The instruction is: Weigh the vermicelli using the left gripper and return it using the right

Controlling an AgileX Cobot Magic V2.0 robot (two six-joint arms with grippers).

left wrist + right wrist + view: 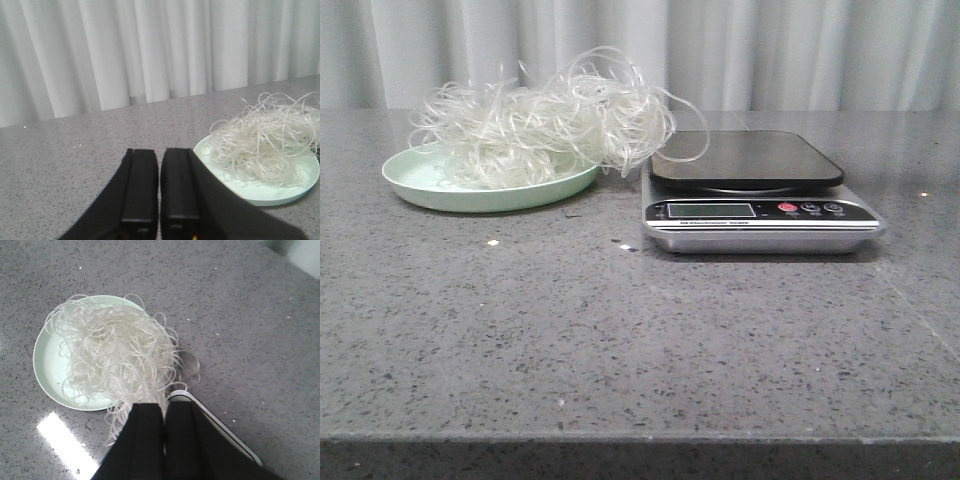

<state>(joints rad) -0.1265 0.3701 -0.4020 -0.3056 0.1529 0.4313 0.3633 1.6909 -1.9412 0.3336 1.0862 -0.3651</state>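
Your work surface is a grey speckled stone-look table [620, 340], matte with a bright glare patch in the right wrist view, and a pleated pale curtain [800, 50] closes off the room behind it. A few small white specks lie on the table in front of the plate. The vermicelli [545, 125] is a loose, springy tangle of thin translucent whitish strands, piled high on the pale green round plate [430, 185] and spilling over its edge, with stray loops reaching out over the corner of the kitchen scale [760, 200]. The scale's dark platform carries nothing but those loops; its display is too small to read. Your left gripper [159, 200] shows its two black fingers drawn together with only a thin seam between them, holding nothing; the plate and noodles lie ahead of it and off to one side, well apart from the fingertips. Your right gripper [164, 440] is likewise closed and empty, hanging above the scale's near corner, with the edge of the noodle tangle just beyond its fingertips; you cannot tell from this view whether any strand touches them.
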